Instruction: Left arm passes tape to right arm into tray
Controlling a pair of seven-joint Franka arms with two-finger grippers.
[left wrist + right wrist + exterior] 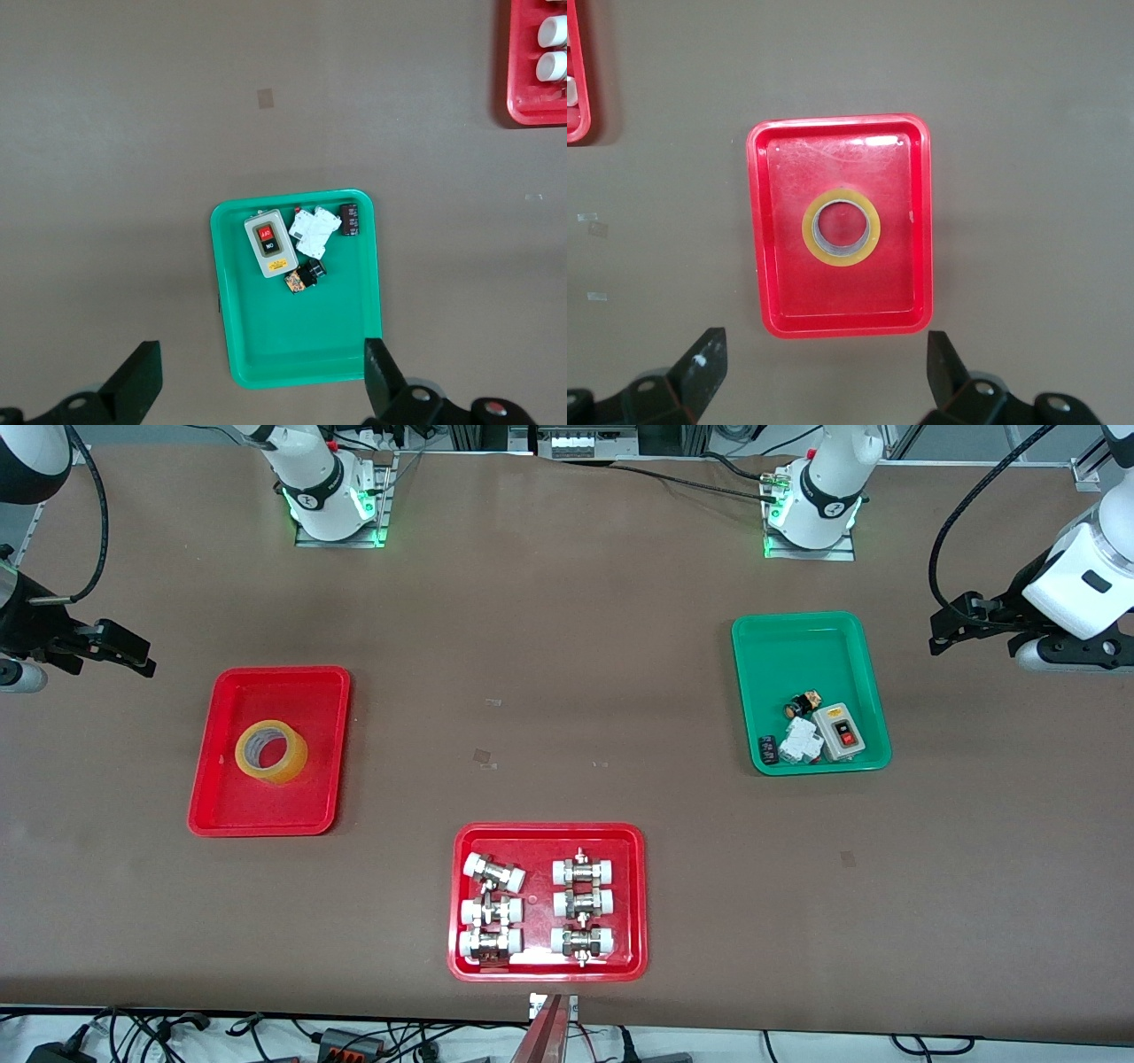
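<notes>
The tape (270, 752) lies flat inside the plain red tray (221, 797), toward my right arm's end of the table. My right gripper (824, 376) and left gripper (261, 381) both hang high, fingers spread wide, empty.

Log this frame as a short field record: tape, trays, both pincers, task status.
tape: lying flat in the red tray, near its middle
green tray: holds small electrical parts, toward the left arm's end
fittings tray: nearest the front camera
left pincer: open, empty, up over the table beside the green tray
right pincer: open, empty, up over the table beside the red tray
status: tape in tray, neither arm touching it
</notes>
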